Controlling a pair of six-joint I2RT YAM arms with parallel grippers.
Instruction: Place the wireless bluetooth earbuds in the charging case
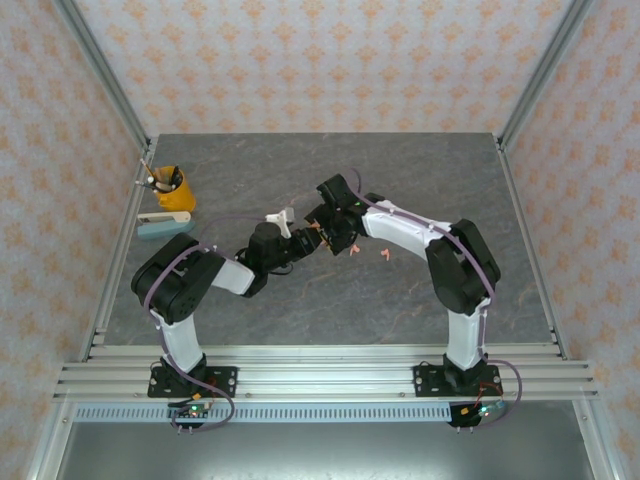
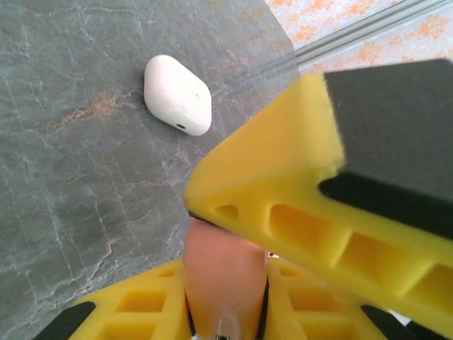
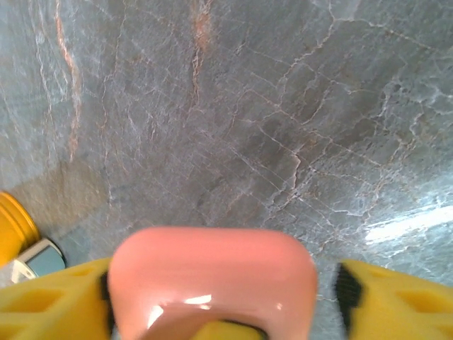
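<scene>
A coral-pink charging case (image 2: pixel 225 276) is pinched between the yellow fingers of my left gripper (image 2: pixel 226 244), which is shut on it. My right gripper (image 3: pixel 212 301) stands around the same case (image 3: pixel 212 269); its jaws are open, with a gap showing beside the right finger (image 3: pixel 396 297). From above, both grippers meet mid-table at the case (image 1: pixel 319 229). Two coral-pink earbuds (image 1: pixel 352 248) (image 1: pixel 384 255) lie on the table just right of them. A closed white charging case (image 2: pixel 178 95) lies on the table beyond my left gripper, white case (image 1: pixel 281 218).
A yellow cup (image 1: pixel 172 187) holding pens stands at the table's left edge, with a pale blue flat object (image 1: pixel 164 225) in front of it. The same cup (image 3: pixel 13 223) sits at the left edge of the right wrist view. Metal rails frame the table.
</scene>
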